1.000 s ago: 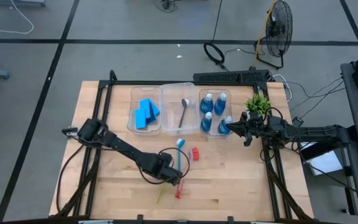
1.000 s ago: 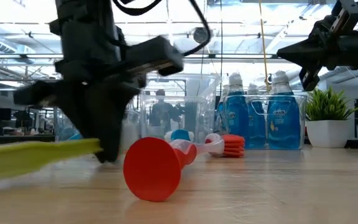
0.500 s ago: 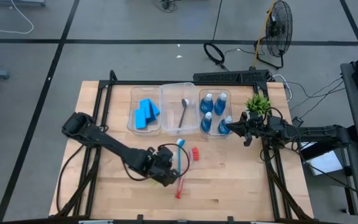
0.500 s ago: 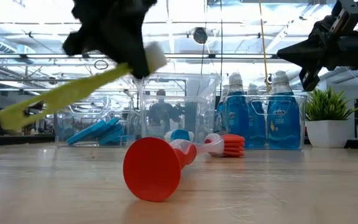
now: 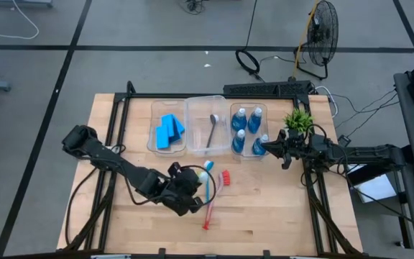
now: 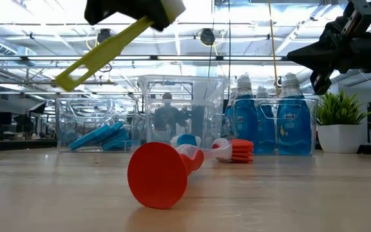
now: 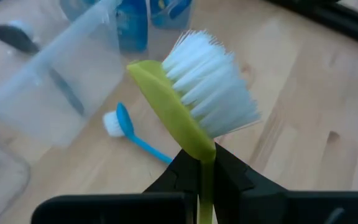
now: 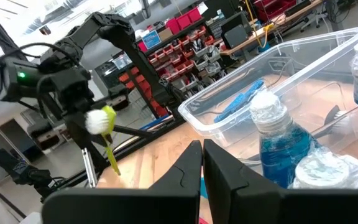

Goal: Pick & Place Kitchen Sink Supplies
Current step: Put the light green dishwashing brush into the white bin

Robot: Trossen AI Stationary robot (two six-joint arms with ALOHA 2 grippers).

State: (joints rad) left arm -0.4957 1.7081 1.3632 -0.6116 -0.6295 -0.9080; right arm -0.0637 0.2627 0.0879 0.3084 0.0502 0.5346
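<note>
My left hand [image 7: 201,171] was clamped on the yellow-green brush [image 7: 191,109], lifted clear of the counter [image 5: 279,208] over its middle front; low view showed the brush [image 6: 102,55] tilted in the air, handle end lower, white bristles up by the hand. Red brush [image 5: 213,201] and blue brush [image 5: 207,176] lay flat on the counter just beside each other, right of my left hand [image 5: 185,191]. Grey brush [image 5: 212,131] sat in the middle clear bin [image 5: 190,108]. Blue sponges [image 5: 169,131] were stacked in the left bin [image 5: 154,115]; couldn't count them. Four bottles of blue liquid [image 5: 247,129] stood in the right bin [image 5: 233,147]. My right hand [image 5: 266,149] hung at that bin's right edge, near the closest bottle [image 8: 278,134], fingers [image 8: 185,177] together with nothing between them. Potted plant [image 5: 297,120] stood just behind the right arm.
</note>
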